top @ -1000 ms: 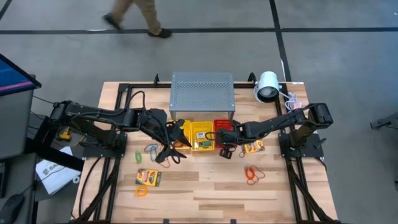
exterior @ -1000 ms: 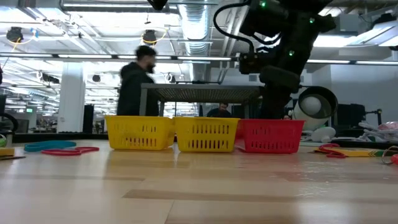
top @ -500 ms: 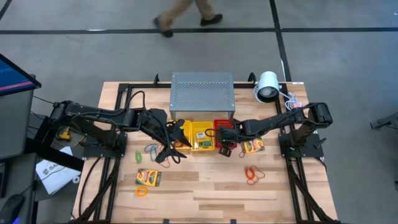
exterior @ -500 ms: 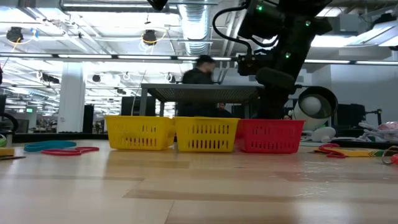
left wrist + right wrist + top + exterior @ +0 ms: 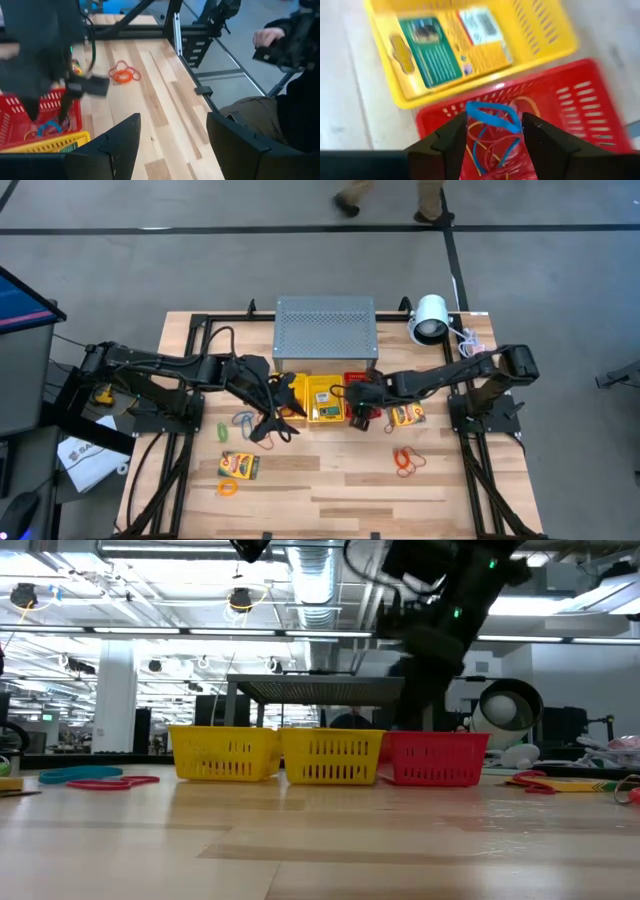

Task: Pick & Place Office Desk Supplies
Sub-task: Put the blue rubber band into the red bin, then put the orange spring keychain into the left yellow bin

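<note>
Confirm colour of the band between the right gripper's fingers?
Blue band, over the red basket; clearest in the right wrist view.

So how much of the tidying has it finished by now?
Partly done. A card box lies in a yellow basket, and bands sit in the red basket. The right end effector hangs open over the red basket, a blue band between its fingers. Left on the table: one card box, another, and loose bands. The left end effector waits, open.
</note>
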`<act>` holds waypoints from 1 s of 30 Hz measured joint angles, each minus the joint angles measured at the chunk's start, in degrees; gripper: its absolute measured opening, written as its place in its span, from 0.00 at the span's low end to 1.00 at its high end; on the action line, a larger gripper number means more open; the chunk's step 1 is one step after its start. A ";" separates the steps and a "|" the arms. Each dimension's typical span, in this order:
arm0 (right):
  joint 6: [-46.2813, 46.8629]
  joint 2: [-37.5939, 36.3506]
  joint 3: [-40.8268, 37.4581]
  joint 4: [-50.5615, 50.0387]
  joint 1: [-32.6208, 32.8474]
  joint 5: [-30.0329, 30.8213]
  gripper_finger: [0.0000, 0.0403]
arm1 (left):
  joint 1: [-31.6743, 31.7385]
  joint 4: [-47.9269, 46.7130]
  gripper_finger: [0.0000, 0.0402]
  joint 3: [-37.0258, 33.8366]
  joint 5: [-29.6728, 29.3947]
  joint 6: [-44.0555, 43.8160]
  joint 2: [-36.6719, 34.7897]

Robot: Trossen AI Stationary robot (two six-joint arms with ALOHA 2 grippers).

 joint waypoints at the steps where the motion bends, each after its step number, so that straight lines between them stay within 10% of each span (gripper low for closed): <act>1: -0.16 -1.07 0.10 -0.08 0.22 0.68 0.46 | 0.00 -0.55 0.55 0.00 0.00 0.02 0.00; 20: -1.13 -31.14 -2.16 2.40 19.29 9.13 0.47 | -0.04 -1.64 0.55 -1.35 1.41 2.34 -3.12; 30: 13.12 -31.06 -8.03 2.75 32.86 11.29 0.45 | -1.72 8.91 0.55 -13.72 3.13 -4.12 -18.93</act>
